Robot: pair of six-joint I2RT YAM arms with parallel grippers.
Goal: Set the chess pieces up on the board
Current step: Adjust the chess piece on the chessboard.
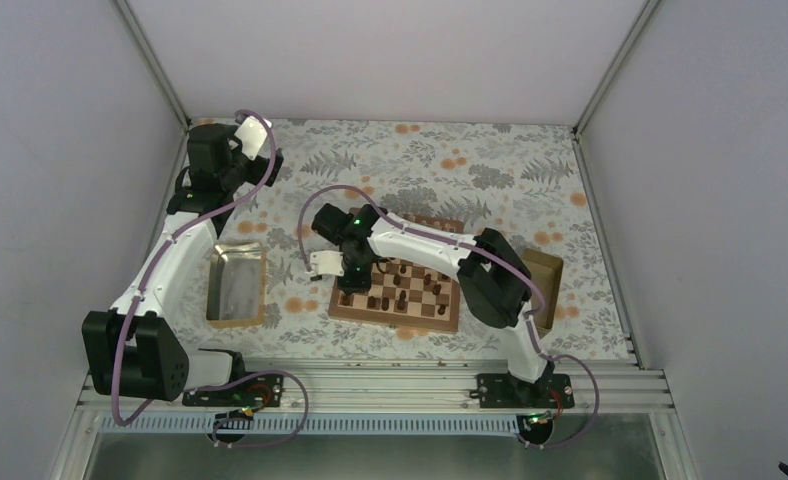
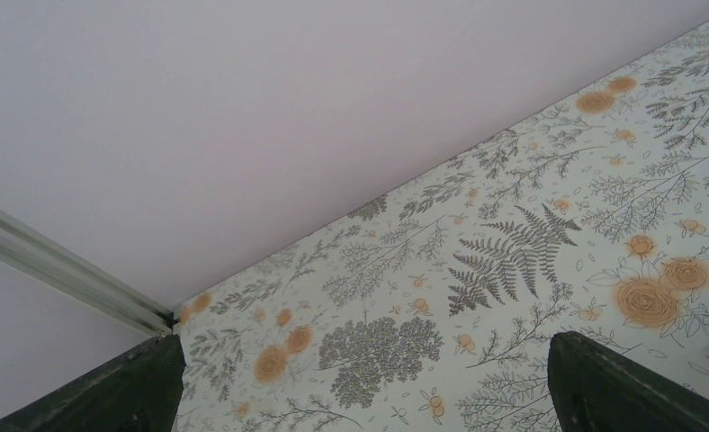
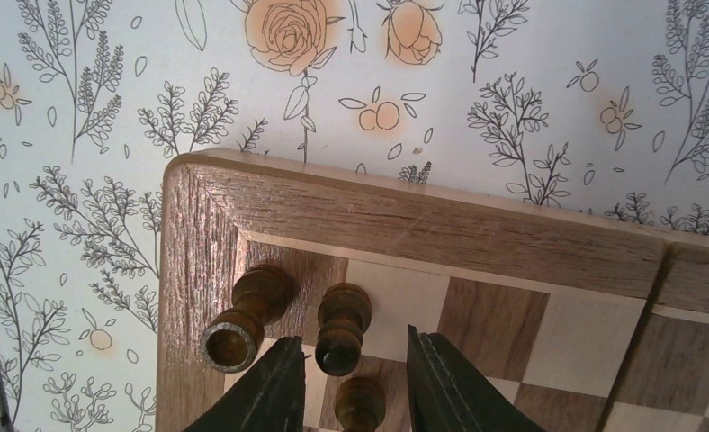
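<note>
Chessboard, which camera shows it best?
Top external: the board shows nearly whole, though the right arm crosses it. Right wrist shows only one corner with three dark pieces; left wrist shows tablecloth, wall and just a sliver of the board.

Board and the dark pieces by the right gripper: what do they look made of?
Board: looks like wood, matte, with visible grain and a seam across its border. Dark pieces: probably turned wood, stained dark brown, slightly glossy; rounded lathe-like profiles, but no grain clear enough to confirm.

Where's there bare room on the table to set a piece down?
The far tablecloth beyond the board is bare, as is the strip between the metal tray and board. The board's near-left corner is crowded with dark pieces.
</note>
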